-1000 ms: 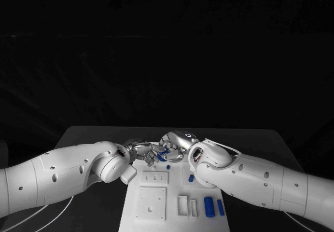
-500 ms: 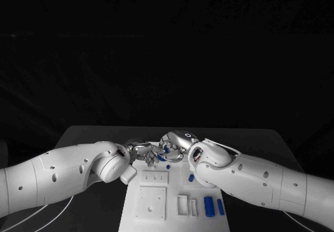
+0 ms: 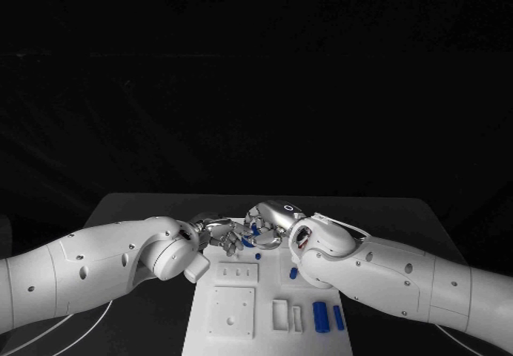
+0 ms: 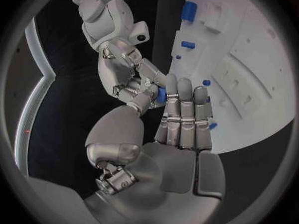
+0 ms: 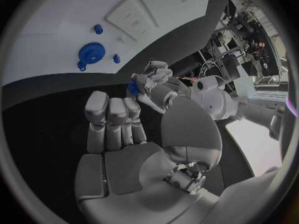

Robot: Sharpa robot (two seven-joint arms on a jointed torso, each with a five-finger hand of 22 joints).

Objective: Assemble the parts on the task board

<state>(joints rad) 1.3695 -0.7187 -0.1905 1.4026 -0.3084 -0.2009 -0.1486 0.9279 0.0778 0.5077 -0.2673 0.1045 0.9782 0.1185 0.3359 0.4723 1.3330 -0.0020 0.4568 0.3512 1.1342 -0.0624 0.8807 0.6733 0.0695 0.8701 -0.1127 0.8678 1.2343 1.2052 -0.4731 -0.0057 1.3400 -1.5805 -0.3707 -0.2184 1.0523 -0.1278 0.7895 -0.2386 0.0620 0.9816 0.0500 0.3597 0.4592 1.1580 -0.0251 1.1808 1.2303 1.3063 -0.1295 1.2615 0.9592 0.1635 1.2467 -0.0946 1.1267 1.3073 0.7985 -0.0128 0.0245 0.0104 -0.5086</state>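
Note:
Over the far end of the white task board, my left hand and right hand meet fingertip to fingertip. Between them is a small blue part. In the left wrist view the blue part sits at my right hand's curled fingers, by my left hand's fingertips. The fingers of my right hand reach down to it. In the right wrist view the blue part sits just past my right hand's fingertips, at my left hand. Whether the right hand grips it is unclear.
Loose blue parts lie on the board: a small peg, another and two longer cylinders near the front right. A blue gear sits on the board. White blocks stand beside the cylinders. Both arms flank the board.
Both hands have stayed together over the far end of the board. The fingers around the blue part have shifted only slightly.

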